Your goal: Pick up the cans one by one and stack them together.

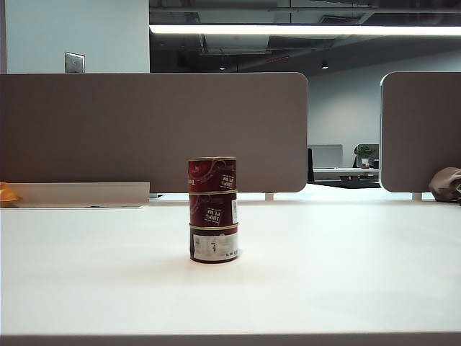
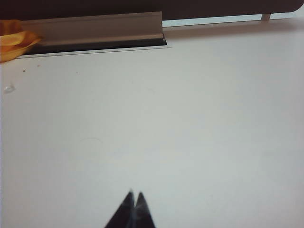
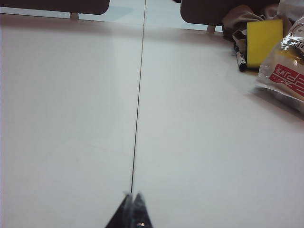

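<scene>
Three cans are seen stacked in a single column on the tabletop in the exterior view. The bottom can, bearing the larger white label, sits directly on the tabletop; the middle can rests on it, and the top can rests on the middle one. The column appears upright, with the rims roughly aligned. No loose can is observed anywhere on the tabletop.

The left pincer is seen in its wrist view with the tips pressed together and nothing held between them; only bare tabletop lies ahead of it, with a grey rail well beyond. The right pincer is likewise closed and empty, above a seam in the tabletop. No can is in view near either pincer, and neither arm is visible in the exterior view; the stack stands well apart from both.

Judgement: the stacking is taken as complete. Nothing is judged left to do.
</scene>
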